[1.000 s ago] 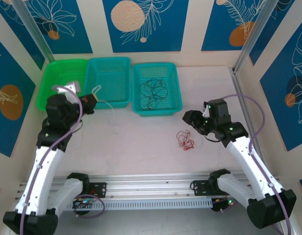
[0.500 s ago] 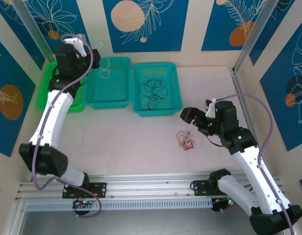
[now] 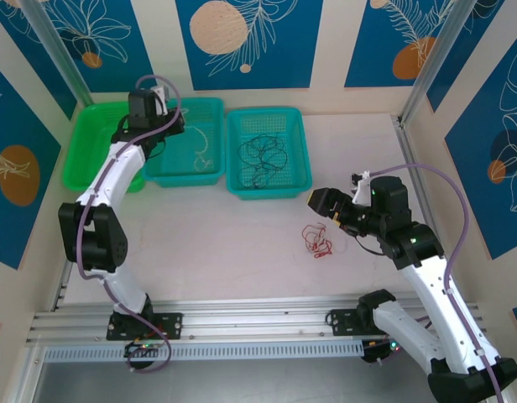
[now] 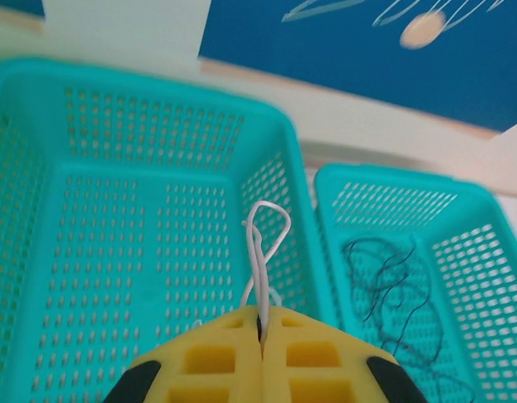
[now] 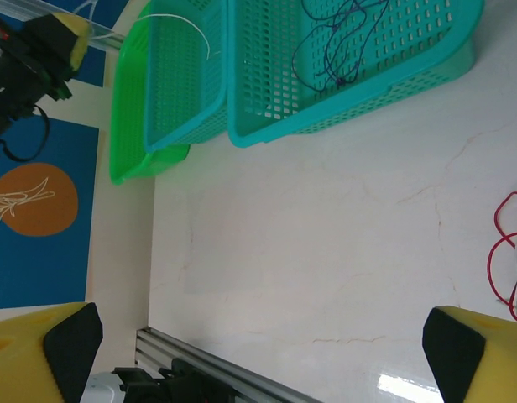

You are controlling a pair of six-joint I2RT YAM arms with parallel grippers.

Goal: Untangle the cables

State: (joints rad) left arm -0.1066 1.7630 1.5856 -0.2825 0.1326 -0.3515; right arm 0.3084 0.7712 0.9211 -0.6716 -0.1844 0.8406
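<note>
My right fingers (image 3: 320, 201) stand wide open, the red cable (image 3: 317, 241) loose on the table (image 3: 233, 252) at their 6 o'clock, where a shallow pinch could flick it away, while at 11 o'clock my left fingers (image 4: 233, 361), clamped on the white cable (image 4: 258, 260), have since reached over the middle basket (image 4: 158, 75)

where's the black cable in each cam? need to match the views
Top external: the black cable lies in the rightmost teal basket, upper centre.
Left wrist: right side, lower half, in the same basket.
Right wrist: top edge, right of centre, in that basket.
Shared landmark: that basket, with a second teal basket along its left side in every view.
</note>
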